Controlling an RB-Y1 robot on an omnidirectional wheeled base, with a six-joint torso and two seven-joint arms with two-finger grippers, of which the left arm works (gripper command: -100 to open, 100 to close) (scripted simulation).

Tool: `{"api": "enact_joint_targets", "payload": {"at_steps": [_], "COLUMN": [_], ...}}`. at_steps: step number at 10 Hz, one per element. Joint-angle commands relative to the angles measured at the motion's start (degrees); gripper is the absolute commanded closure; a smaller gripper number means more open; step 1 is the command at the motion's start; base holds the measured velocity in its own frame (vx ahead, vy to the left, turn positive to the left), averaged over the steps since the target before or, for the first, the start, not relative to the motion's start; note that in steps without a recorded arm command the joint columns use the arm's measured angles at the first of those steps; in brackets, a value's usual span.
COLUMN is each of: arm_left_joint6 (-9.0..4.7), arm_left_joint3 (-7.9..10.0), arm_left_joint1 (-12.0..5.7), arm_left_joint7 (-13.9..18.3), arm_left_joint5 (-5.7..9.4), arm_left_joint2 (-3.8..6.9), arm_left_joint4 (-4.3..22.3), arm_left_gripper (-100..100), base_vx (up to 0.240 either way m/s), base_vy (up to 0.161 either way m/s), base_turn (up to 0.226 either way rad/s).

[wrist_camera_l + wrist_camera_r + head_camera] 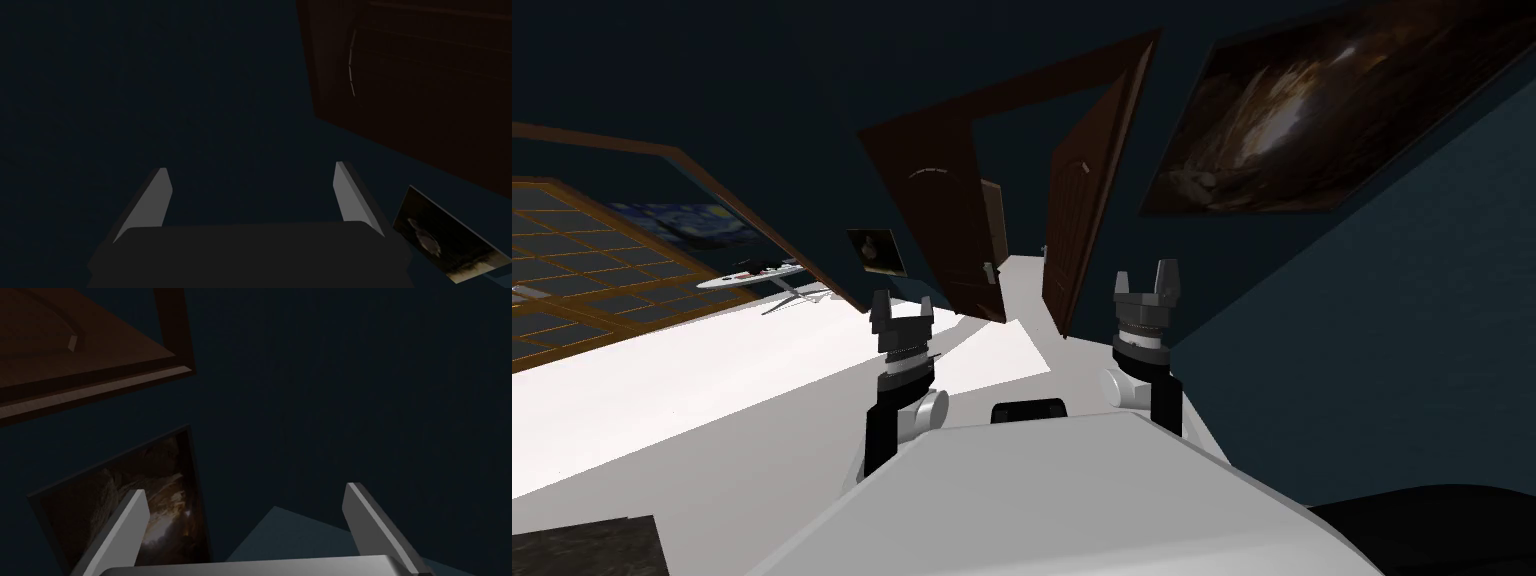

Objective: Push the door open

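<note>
Rm dim; door (pixel 952 225) panel detail hard to read; handle just a small pale speck; thru the gap only a strip of white floor (pixel 762 380) & part of a lighter door (pixel 996 215) show. Door is dark brown w/ two leaves, ahead of both arms & well apart from them; long axis upright, allowing for cam slant; left leaf faces me broadly; right leaf (pixel 1082 220) angled off frame line. Gap betw. leaves narrow; floor open up to it. Left gripper (pixel 900 308) fingers spread, holding nothing; right gripper (pixel 1143 280) same, near dark blue wall (pixel 1362 300).
</note>
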Motion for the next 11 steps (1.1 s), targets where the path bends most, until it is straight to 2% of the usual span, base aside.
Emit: {"api": "enact_joint_targets", "payload": {"at_steps": [1,5,11], "arm_left_joint6": [0.02,0.05,0.12], "arm_left_joint3": [0.01,0.02,0.06], "arm_left_joint1": [-1.12,-3.28,-8.25], "arm_left_joint7": [0.1,0.3,0.9], "arm_left_joint5": [-0.24,-0.71,-1.79], "arm_left_joint2": [0.41,1.09,2.28], "arm_left_joint4": [1.9,5.5,13.8], "arm_left_gripper": [-100,-100,-100], "base_vx": [0.194,0.026,0.071], "base_vy": [0.104,0.021,0.053], "base_turn": [0.017,-0.020,-0.017]}}
